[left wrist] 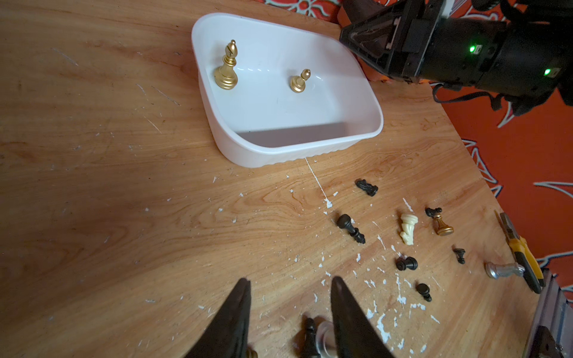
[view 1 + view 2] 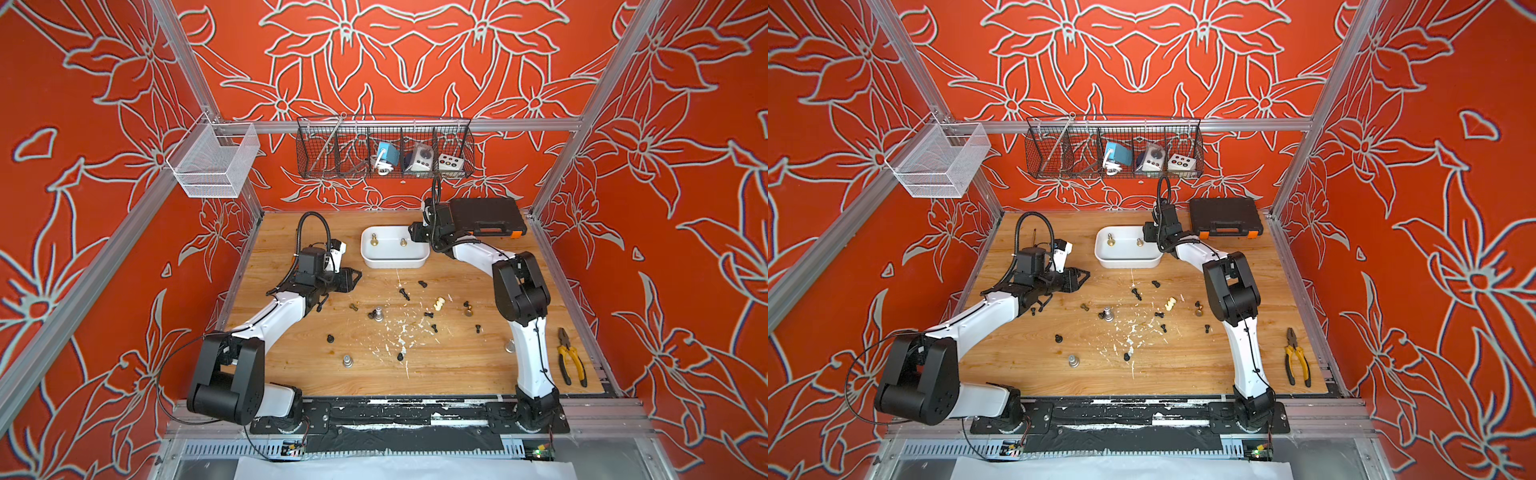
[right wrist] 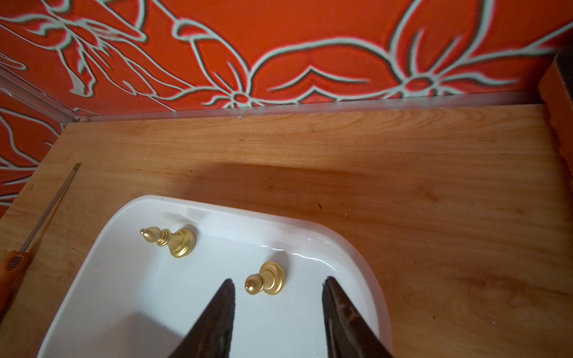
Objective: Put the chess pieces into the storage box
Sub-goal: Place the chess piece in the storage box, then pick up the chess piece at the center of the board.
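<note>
The white storage box (image 2: 395, 262) (image 2: 1127, 262) stands at the back middle of the table. A gold bishop (image 3: 169, 240) and a gold pawn (image 3: 265, 282) stand upright inside it. My right gripper (image 3: 279, 280) hangs open just over the pawn and holds nothing. My left gripper (image 1: 290, 279) is open and empty above the table, left of the loose chess pieces. A cream piece (image 2: 439, 302), small black ones (image 2: 404, 294), silver ones (image 2: 378, 313) and brass ones (image 2: 468, 309) lie scattered on the wood.
A black case with orange latches (image 2: 484, 216) sits behind the right arm. Yellow-handled pliers (image 2: 571, 361) lie at the right edge. An orange-handled screwdriver (image 3: 46, 214) lies at the back left. Wire baskets (image 2: 384, 147) hang on the back rail.
</note>
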### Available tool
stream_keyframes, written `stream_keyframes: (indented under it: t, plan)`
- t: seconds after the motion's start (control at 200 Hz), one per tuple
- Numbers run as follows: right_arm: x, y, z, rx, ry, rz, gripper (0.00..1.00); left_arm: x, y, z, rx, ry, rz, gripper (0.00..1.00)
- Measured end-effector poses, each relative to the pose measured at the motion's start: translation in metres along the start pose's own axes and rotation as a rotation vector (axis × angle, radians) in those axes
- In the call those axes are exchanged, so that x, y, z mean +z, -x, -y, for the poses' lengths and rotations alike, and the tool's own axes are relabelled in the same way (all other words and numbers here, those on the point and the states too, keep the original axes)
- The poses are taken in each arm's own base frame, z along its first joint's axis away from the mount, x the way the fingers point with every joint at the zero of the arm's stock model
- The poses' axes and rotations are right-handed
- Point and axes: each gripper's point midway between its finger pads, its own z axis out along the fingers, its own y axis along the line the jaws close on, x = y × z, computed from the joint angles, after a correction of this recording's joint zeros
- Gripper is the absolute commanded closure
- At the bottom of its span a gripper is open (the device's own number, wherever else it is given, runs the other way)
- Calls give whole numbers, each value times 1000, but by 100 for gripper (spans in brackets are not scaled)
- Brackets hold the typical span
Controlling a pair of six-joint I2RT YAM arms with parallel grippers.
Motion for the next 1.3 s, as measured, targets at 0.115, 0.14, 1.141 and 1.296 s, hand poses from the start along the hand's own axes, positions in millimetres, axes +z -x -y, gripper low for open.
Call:
stream_keyframes:
  t: [0.115,0.14,1.141,1.296]
  plan:
    - [0,0,0,0,0,-2,51,0,0,0,0,0,0,57]
    - [-1,0,0,0,-1,-2,51,0,0,0,0,0,0,57]
    - [-121,-25,-16,-72,68,-68,49,-35,-5,-47,-125,291,45,50]
    - [-150,-57,-9,-67,63,-118,49,-44,-27,-77,-247,395,10,46]
